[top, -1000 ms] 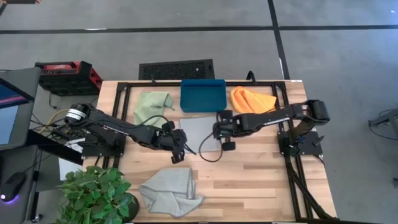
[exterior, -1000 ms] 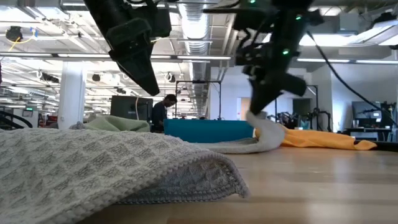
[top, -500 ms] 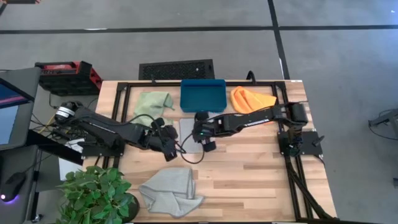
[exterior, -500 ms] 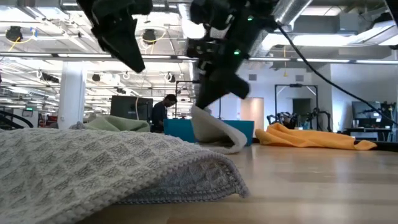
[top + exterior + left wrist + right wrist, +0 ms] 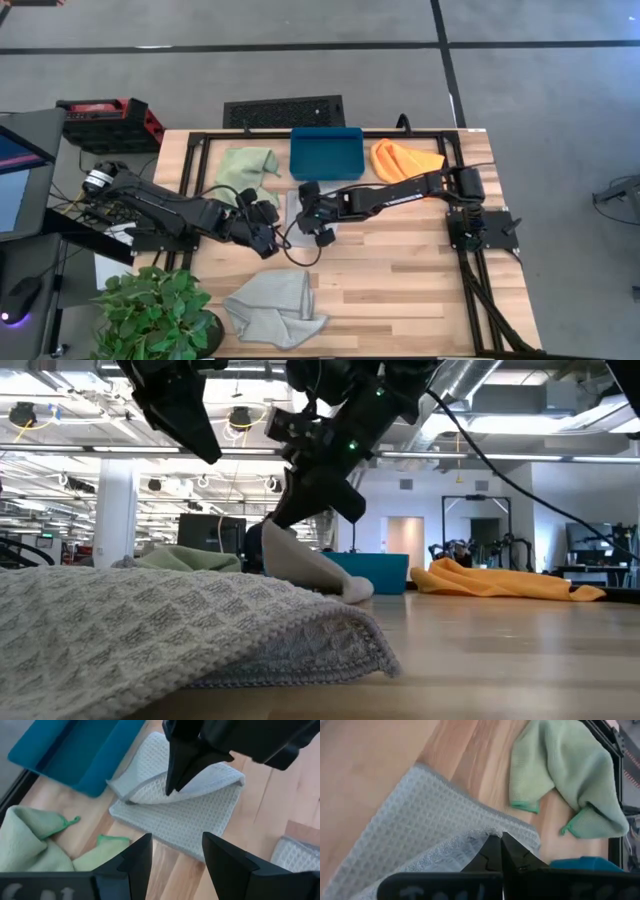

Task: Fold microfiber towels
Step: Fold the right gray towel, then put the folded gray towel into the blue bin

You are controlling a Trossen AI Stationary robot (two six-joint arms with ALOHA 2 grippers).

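You are working in a large open robotics lab or workshop: the pale wooden slatted table [image 5: 400, 270] stands on a grey concrete floor [image 5: 300, 60]. Beyond it you see exposed silver ceiling ducts [image 5: 315, 405], strip lighting, white columns [image 5: 116, 510] and other black metal test frames [image 5: 470, 525].

wooden table [image 5: 400, 280] holds 4 towels [image 5: 272, 308], teal tray [image 5: 326, 153].

grey towel, centre [image 5: 187, 815]: waffle weave, flat, one edge lifted and folded over itself
grey towel, near edge [image 5: 272, 307]: crumpled heap
green towel [image 5: 245, 168]: bunched, far left
orange towel [image 5: 404, 160]: bunched, far right
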